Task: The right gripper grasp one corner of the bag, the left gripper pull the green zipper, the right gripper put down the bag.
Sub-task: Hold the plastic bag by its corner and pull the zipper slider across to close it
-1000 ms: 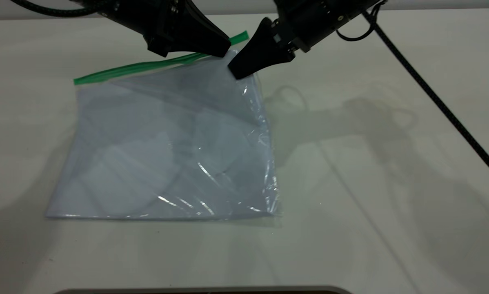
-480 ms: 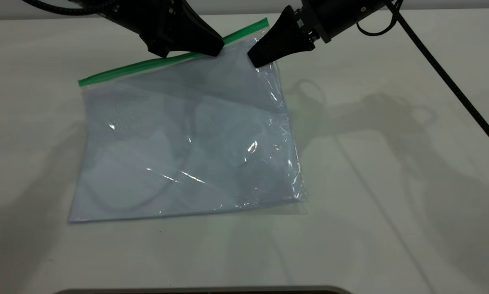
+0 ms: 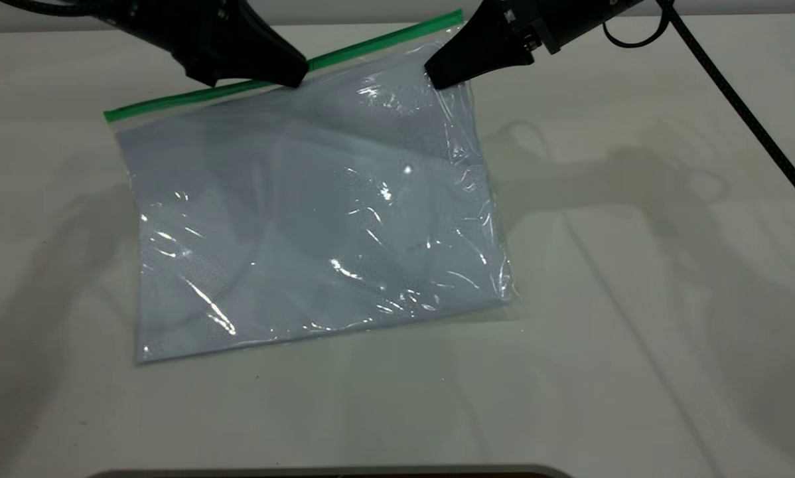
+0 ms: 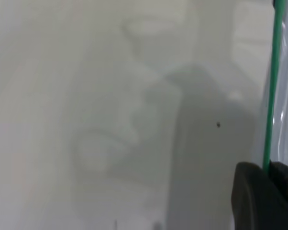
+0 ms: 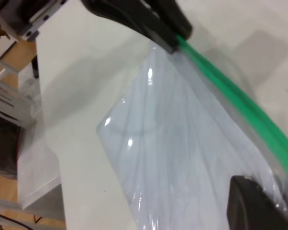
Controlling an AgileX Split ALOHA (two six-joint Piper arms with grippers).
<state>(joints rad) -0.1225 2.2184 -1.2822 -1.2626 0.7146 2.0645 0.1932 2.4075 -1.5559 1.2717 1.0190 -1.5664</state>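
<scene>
1. Exterior view first: the right gripper is pinched closed on the corner of the bag up near the table's far edge, just under where the green strip ends. My guess is it's there as an anchor, so the bag doesn't slide along when the zipper gets dragged.
2. The left gripper is clamped on the green zipper about midway along the strip, also by the far edge. The left wrist view shows the strip running straight into its closed tips, so it looks set up to run along the seal. The strip has no slider tab.
3. The bag has its zipper edge lifted off the table while the opposite edge rests on the surface around the middle, slanting toward the near edge.
4. Compared with half a second ago, the left gripper has slid along the strip toward the table's left edge, the right gripper has pulled up and toward the far edge, and the plastic looks tauter.
</scene>
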